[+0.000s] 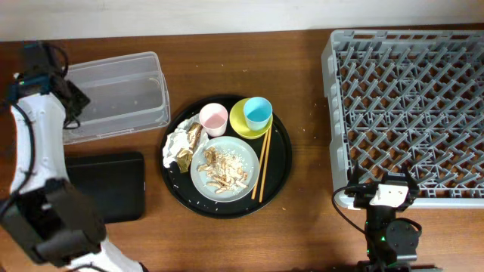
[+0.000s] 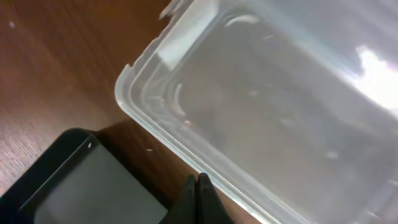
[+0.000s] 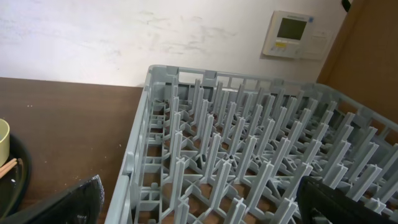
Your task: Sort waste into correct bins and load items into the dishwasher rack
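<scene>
Left end effector (image 2: 196,182) closed empty; right (image 3: 199,210) spread wide.

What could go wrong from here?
1. The light blue cup sits inside the small yellow bowl; lifting either may tip the other.
2. The chopsticks lie right beside the pale grey plate, so moving the plate could roll them and spill the food scraps.
3. The left gripper, shut and empty, hangs close to the clear tub and could nudge it.
</scene>
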Robot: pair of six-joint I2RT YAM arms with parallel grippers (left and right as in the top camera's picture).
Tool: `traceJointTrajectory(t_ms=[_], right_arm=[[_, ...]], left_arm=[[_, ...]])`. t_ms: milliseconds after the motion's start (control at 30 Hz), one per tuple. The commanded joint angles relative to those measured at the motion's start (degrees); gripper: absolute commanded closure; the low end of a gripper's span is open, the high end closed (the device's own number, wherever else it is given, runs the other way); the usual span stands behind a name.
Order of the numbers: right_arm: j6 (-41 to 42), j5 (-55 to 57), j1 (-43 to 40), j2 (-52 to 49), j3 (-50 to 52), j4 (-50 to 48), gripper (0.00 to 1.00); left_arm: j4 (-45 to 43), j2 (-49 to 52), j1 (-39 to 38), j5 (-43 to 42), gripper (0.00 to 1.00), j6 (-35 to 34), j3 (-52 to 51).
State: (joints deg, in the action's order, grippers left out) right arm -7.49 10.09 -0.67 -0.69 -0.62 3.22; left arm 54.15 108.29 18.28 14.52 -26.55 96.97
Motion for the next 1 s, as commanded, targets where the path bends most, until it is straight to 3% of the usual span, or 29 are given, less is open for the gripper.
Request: traceJointTrajectory(t_ms=[0,167,200,233,300,333,433,533,600,967], right_arm=[[0.2,0.9,0.4,0.3,0.3,0.4,0.02],[0.2,0.9,0.4,0.3,0.3,0.4,0.02],[0.2,0.9,0.4,0.3,0.3,0.4,0.02],[0.2,0.9,0.4,0.3,0.3,0.4,0.02],[0.2,0.9,0.4,0.3,0.3,0.4,0.02],[0.2,0.9,0.4,0.3,0.3,0.4,0.02],[0.2,0.9,0.4,0.3,0.3,0.4,0.02],[0.2,0.9,0.4,0.3,0.3,0.4,0.02],[0.2,0.9,0.4,0.3,0.3,0.4,0.01],[0.2,0.9,0.4,0.3,0.3,0.4,0.02]], left_arm=[[-3.5,4.9,2.4,1.0,0.99,4.2,-0.4],[-8.5,5.8,5.7,2.0,0.99,8.7,-0.4],[-8.7,5.8,6.7,2.0,0.88,8.6,-0.4],[-8.9,5.8,8.2,2.1,0.88,8.6,-0.4],[-6.9,5.6,11.1,2.3,0.99,6.6,-0.4],[-3.8,5.5,14.3,2.1,0.99,2.1,-0.4],[0.9,4.4,18.7,-2.1,0.99,1.8,-0.4],[2.1,4.4,20.5,-24.0,0.99,1.7,-0.4],[4.0,4.8,19.6,-30.2,0.99,-1.4,-0.4],[3.4,5.3,16.7,-25.2,0.99,-9.6,-0.5]])
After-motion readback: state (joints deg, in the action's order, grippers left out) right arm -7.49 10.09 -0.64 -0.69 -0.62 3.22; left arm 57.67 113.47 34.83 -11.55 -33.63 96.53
